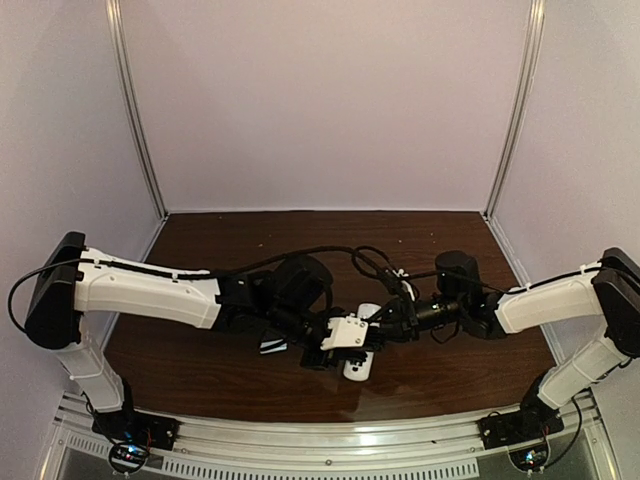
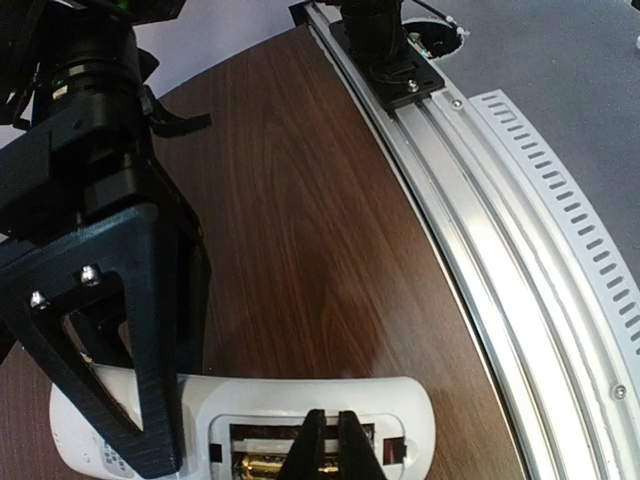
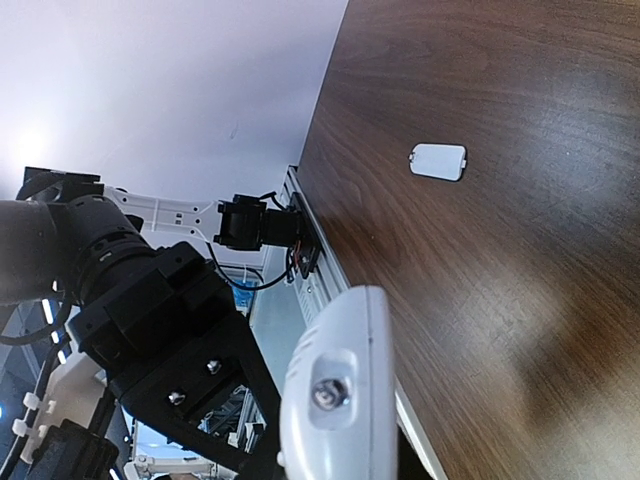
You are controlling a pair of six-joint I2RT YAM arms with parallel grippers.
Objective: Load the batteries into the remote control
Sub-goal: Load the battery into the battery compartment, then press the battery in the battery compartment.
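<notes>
The white remote control is held back up above the brown table, its battery recess uncovered. A golden battery lies in the lower slot of that recess. My left gripper is shut, its thin black tips together and pointing into the recess over the battery. My right gripper is shut on the remote control's other end, a black finger standing across the white body. In the right wrist view the remote control shows end-on. From above, the remote control sits between both grippers at the table's middle.
A small flat white cover piece lies apart on the table. The aluminium rail with the arm base runs along the near edge. Pale walls enclose the table.
</notes>
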